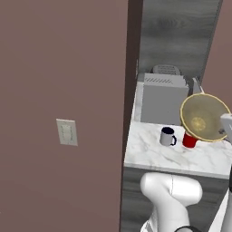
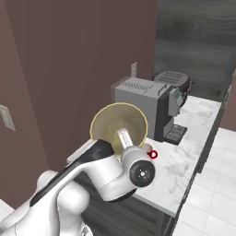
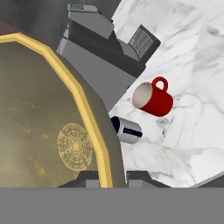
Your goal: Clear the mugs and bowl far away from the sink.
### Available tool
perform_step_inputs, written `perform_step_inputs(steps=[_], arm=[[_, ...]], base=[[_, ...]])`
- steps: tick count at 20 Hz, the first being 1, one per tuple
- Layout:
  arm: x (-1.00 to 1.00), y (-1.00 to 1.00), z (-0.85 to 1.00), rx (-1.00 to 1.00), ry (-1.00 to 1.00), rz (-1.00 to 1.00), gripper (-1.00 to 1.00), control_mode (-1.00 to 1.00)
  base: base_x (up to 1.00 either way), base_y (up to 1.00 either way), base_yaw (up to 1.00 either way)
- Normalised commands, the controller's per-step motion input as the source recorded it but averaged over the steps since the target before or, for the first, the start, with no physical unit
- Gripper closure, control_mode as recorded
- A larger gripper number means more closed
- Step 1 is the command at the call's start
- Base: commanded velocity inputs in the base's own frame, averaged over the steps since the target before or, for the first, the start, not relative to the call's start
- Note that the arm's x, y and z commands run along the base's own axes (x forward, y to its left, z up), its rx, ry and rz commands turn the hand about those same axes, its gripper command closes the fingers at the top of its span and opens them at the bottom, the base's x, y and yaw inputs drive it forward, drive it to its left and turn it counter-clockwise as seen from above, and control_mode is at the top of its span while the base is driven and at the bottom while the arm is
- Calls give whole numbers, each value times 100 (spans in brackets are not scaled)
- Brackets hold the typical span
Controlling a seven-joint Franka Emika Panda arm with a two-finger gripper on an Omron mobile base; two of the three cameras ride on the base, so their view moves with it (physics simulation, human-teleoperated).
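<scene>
The wide tan-yellow bowl (image 3: 43, 122) hangs tilted on edge above the marble counter, with my gripper (image 3: 107, 179) shut on its rim. It shows in the left base view as bowl (image 1: 205, 117) with the gripper (image 1: 223, 129) at its right side. In the right base view the bowl (image 2: 110, 122) sits ahead of the gripper (image 2: 122, 138). The red mug (image 3: 153, 98) (image 1: 190, 140) stands on the counter below the bowl, partly hidden as red mug (image 2: 152, 154). The white-grey mug (image 3: 127, 129) (image 1: 167, 136) stands just left of it. The sink is out of view.
A grey coffee machine (image 1: 163, 97) (image 2: 143, 106) stands at the back of the marble counter (image 1: 154, 156), with a round dark appliance (image 2: 173, 83) behind it. A tall brown wall (image 1: 63, 113) closes the left side. The counter's front edge lies near the mugs.
</scene>
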Motion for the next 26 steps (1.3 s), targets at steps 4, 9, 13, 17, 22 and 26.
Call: perform_step_inputs(steps=[4,9,13,17,22,26], arm=[[-3,-25,-2,0,12,0,100,-100],[-21,-23,-4,1,3,0,100,-100],[-37,-24,-8,7,0,0,100,-100],[-43,-19,-10,7,0,0,100,-100],[-37,-19,-12,10,1,0,100,-100],[-26,-21,-9,10,9,0,100,-100]], base=[[0,0,0],[0,0,0],[0,0,0],[0,0,0],[0,0,0],[0,0,0]])
